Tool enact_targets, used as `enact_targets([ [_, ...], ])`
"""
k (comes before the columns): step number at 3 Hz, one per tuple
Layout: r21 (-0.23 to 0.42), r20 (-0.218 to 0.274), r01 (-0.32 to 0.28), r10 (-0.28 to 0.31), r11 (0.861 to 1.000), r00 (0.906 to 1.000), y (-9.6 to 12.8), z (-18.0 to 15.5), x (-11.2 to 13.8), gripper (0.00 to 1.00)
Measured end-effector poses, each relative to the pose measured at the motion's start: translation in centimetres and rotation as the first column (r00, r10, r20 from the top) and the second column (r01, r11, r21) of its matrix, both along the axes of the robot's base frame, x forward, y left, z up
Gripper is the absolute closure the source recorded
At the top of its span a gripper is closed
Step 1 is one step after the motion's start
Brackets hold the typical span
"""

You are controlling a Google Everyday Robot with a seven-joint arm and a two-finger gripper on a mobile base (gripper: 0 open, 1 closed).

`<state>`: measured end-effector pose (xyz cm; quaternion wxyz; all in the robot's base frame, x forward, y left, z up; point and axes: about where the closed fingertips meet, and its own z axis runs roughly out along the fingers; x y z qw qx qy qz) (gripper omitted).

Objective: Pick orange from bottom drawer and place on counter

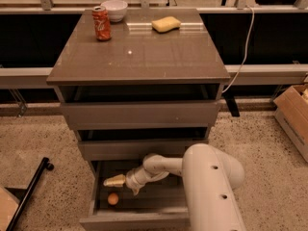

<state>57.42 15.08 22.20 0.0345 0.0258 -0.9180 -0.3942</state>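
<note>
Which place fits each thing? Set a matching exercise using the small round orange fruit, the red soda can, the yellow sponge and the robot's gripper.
Things:
1. small round orange fruit
2. red soda can
3. yellow sponge
4. gripper

Places:
A. on the glossy grey-brown counter, next to the white bowl
B. at the counter's back, right of centre
C. lying in the open bottom drawer, front left
D. inside the bottom drawer, just behind the fruit, apart from it

Pairs: 1-C, 2-A, 3-B, 4-D
</note>
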Motion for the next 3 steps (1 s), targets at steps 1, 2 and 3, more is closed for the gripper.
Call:
enact_targets([
  [1, 0.054, -0.043, -0.003, 0.005, 0.999, 0.9991, 1.7, -2.4, -0.1, 0.0],
  [2, 0.111, -0.079, -0.021, 0.03, 0.994, 0.9964, 3.6, -3.8, -0.1, 0.0],
  [3, 0.147, -0.098, -0.052, 0.067, 0.988, 0.9929, 5.2, -4.0, -0.3, 0.0],
])
